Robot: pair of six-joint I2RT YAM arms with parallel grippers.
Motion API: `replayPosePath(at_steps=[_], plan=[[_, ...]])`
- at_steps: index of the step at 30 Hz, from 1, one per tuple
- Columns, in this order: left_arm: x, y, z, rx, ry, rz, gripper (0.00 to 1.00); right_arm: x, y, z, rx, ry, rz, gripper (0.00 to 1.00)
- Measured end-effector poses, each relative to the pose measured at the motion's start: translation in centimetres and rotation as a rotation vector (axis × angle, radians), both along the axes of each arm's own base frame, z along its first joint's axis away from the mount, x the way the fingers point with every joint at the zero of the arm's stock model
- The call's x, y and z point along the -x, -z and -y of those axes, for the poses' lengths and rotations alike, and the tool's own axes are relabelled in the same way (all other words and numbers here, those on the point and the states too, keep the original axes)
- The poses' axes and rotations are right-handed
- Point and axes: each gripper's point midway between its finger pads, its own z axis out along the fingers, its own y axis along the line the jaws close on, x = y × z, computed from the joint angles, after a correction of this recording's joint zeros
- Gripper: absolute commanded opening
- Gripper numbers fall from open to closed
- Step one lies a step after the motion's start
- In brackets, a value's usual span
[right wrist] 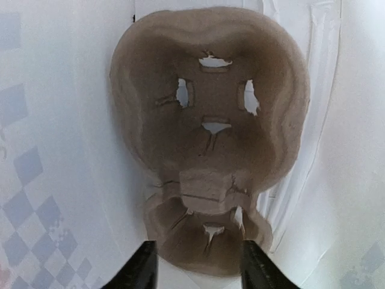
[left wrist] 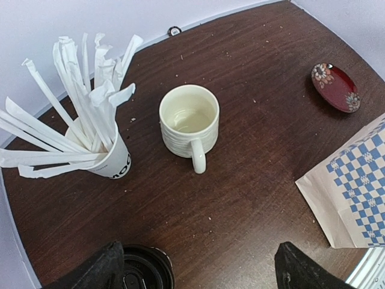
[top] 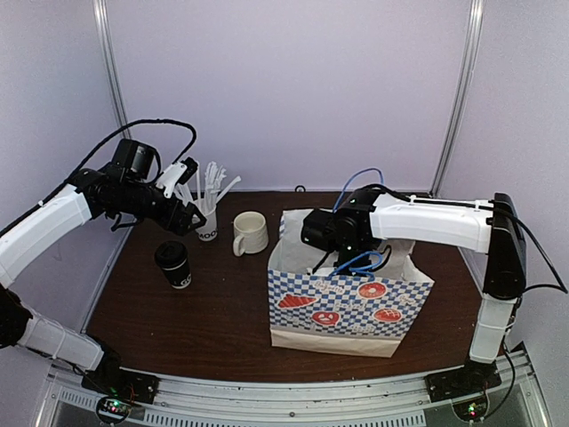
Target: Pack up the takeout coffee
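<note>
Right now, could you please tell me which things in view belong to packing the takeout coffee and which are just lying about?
For the job: lidded takeout coffee cup; blue-checked paper bag; probably the cardboard cup carrier inside the bag.
Lying about: cup of wrapped straws; cream mug; red patterned saucer.

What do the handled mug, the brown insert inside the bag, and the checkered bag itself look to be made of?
Mug: likely glazed ceramic; cream, slight sheen, thick rim, ribbed wall. Insert: apparently moulded paper pulp; matte brown, fibrous-looking, with rough-edged cutouts. Checkered bag: seems to be paper; crisp folds, matte printed surface.
</note>
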Motion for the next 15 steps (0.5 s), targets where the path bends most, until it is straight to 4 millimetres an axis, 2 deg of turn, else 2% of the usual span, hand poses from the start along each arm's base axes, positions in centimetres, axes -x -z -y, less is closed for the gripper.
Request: replayPosePath(at_steps=[2,8,15], plan=[[0.0,0.0,0.0,0.002,0.001,0.002,0.91,-0.1,-0.1,0.0,-0.002,-0.008,0.008,0.60],[0.2,0.1,0.0,0.002,-0.005,-0.021,0.89,-0.3,-1.4,0.3,-0.022,-0.025,0.046,0.61],[1.0,-0.8,-0.6,-0.009,-0.020,-0.040,0.84,-0.2,-6.1,0.5,-0.127,-0.075,0.127,0.64]])
